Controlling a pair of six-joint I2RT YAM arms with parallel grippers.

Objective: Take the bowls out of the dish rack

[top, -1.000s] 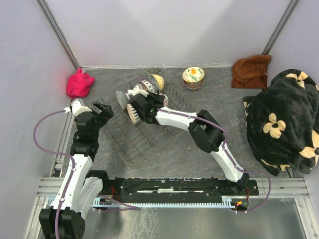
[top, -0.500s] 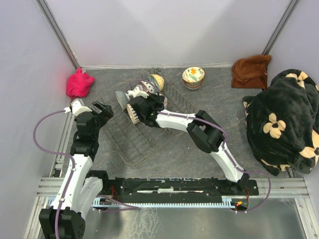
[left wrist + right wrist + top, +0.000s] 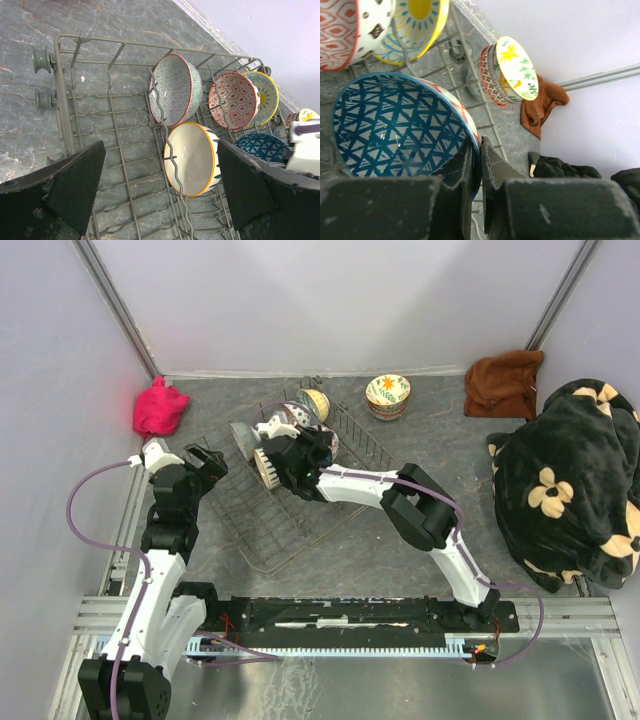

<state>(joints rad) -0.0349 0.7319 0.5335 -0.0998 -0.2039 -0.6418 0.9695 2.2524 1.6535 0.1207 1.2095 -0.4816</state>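
right gripper (image 3: 476,159): clamped on the blue bowl (image 3: 390,125) rim
blue bowl: in the dish rack (image 3: 90,120)
left gripper (image 3: 160,170): jaws wide apart, over rack's left edge

Packed bowls (image 3: 175,90) block the rack's (image 3: 265,528) far end, while its near half and the counter (image 3: 360,570) toward the blanket (image 3: 565,480) lie open.
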